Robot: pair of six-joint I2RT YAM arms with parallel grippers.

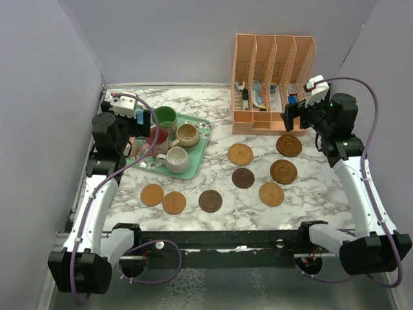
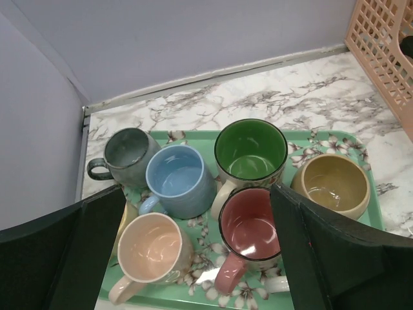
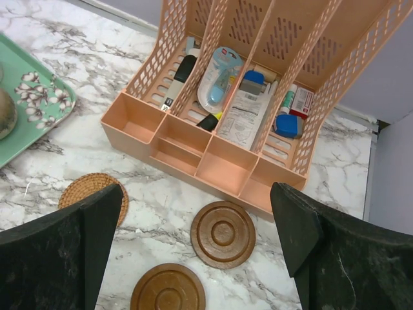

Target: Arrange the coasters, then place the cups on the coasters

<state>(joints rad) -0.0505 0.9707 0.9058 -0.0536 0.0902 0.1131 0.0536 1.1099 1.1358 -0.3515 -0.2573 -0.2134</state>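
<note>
**While Both Grippers Stood Spread, Cups Waited on the Tray**

As the left gripper [image 2: 197, 190] hung above the mint-green tray [image 2: 322, 137], its jaws were spread wide and pinched nothing. Crowded upright on that tray, at the left rear of the bench [image 1: 219, 113], were the cups [image 1: 188, 134]. A grey-teal cup [image 2: 129, 152] stood at the back left with a light blue cup [image 2: 177, 177] just beside it. A maroon cup [image 2: 250, 223] stood directly in front of a green cup [image 2: 250, 150], a tan cup [image 2: 332, 184] to their right and a pink cup [image 2: 151, 248] nearest the camera. From overhead, a cream cup [image 1: 175, 159] sat by the tray's near edge.

The right gripper [image 3: 197, 187], equally spread and empty, hovered near a peach desk organizer [image 3: 219, 161] at the right rear. Eight coasters [image 1: 243, 177] lay flat on the marble, off the tray and apart from the cups. Three formed a loose row at the front, the orange coaster [image 1: 152, 194] leftmost. Five lay scattered right of centre, with a dark ringed coaster [image 3: 222, 234] just in front of the organizer and a woven coaster [image 3: 93, 190] to its left.
</note>
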